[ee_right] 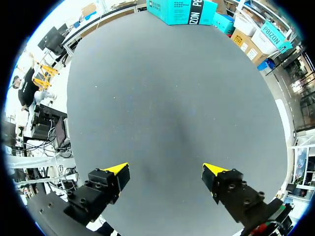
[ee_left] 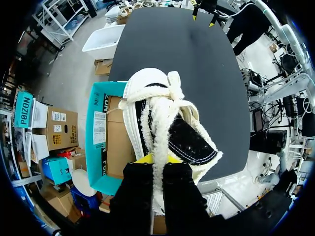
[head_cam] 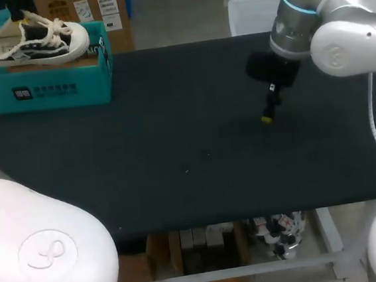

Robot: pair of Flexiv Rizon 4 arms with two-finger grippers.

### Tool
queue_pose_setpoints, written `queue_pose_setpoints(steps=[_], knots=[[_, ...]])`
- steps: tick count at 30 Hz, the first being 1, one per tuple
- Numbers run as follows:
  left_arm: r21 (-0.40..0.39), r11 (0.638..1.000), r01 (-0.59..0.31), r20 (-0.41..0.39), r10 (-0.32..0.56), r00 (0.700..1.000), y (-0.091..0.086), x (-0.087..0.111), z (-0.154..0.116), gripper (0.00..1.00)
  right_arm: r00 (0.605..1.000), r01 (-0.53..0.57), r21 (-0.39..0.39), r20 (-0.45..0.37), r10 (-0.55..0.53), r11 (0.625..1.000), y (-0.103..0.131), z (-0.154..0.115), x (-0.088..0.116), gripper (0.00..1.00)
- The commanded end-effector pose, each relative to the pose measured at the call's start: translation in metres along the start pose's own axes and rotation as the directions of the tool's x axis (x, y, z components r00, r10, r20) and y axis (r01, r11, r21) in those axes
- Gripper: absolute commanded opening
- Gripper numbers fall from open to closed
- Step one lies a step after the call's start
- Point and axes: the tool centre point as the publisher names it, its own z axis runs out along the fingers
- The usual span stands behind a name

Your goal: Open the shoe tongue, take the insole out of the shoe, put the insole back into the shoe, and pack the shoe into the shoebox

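A white and black sneaker (head_cam: 32, 41) with cream laces hangs in the air above the teal shoebox (head_cam: 46, 84) at the table's far left corner. My left gripper (head_cam: 19, 14) is above it, shut on the shoe's upper edge. In the left wrist view the sneaker (ee_left: 167, 123) is pinched in that gripper (ee_left: 156, 162), partly over the shoebox (ee_left: 96, 142) and partly over the table. My right gripper (head_cam: 266, 113) hangs over the table's right half, far from the shoe. It (ee_right: 166, 172) is open and holds nothing, and the shoebox (ee_right: 182, 11) is far ahead of it.
The black table top (head_cam: 175, 149) stretches between the box and my right arm. The white housing of my left arm (head_cam: 45, 248) covers the near left corner in the head view.
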Motion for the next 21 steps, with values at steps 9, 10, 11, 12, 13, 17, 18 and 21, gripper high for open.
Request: queue_pose_setpoints(steps=[9, 10, 11, 12, 13, 17, 18, 21], knots=[[-0.039, 0.997, -0.072, -0.046, 0.070, 0.996, 0.003, -0.058, 0.038, 0.00, 1.000, 0.000, 0.002, 0.001, 0.000, 1.000, 0.000, 0.000, 0.000, 1.00], [-0.042, 0.996, -0.076, -0.045, 0.074, 0.996, 0.003, -0.061, 0.041, 0.00, 1.000, 0.000, 0.002, 0.001, 0.000, 1.000, 0.000, 0.000, 0.000, 1.00], [-0.049, 0.996, -0.080, -0.030, 0.078, 0.996, 0.001, -0.064, 0.045, 0.00, 1.000, 0.000, 0.002, 0.001, 0.000, 1.000, 0.000, 0.000, 0.000, 1.00], [-0.041, 0.996, -0.085, -0.027, 0.084, 0.996, 0.001, -0.068, 0.048, 0.00, 1.000, 0.000, 0.002, 0.001, 0.000, 1.000, 0.000, 0.000, 0.000, 1.00], [-0.038, 0.995, -0.096, -0.014, 0.095, 0.995, 0.000, -0.070, 0.051, 0.00, 1.000, 0.000, 0.002, 0.001, 0.000, 1.000, 0.000, 0.000, 0.000, 1.00], [-0.039, 0.991, -0.127, 0.030, 0.129, 0.991, -0.001, -0.072, 0.067, 0.00, 1.000, 0.000, 0.002, 0.001, 0.000, 1.000, 0.000, 0.000, 0.000, 1.00], [-0.038, 0.990, -0.132, 0.040, 0.134, 0.990, -0.001, -0.072, 0.071, 0.00, 1.000, 0.000, 0.002, 0.001, 0.000, 1.000, 0.000, 0.000, 0.000, 1.00], [-0.050, 0.988, -0.146, 0.068, 0.149, 0.986, 0.000, -0.073, 0.082, 0.00, 1.000, 0.000, 0.002, 0.001, 0.000, 1.000, 0.000, 0.000, 0.000, 1.00]])
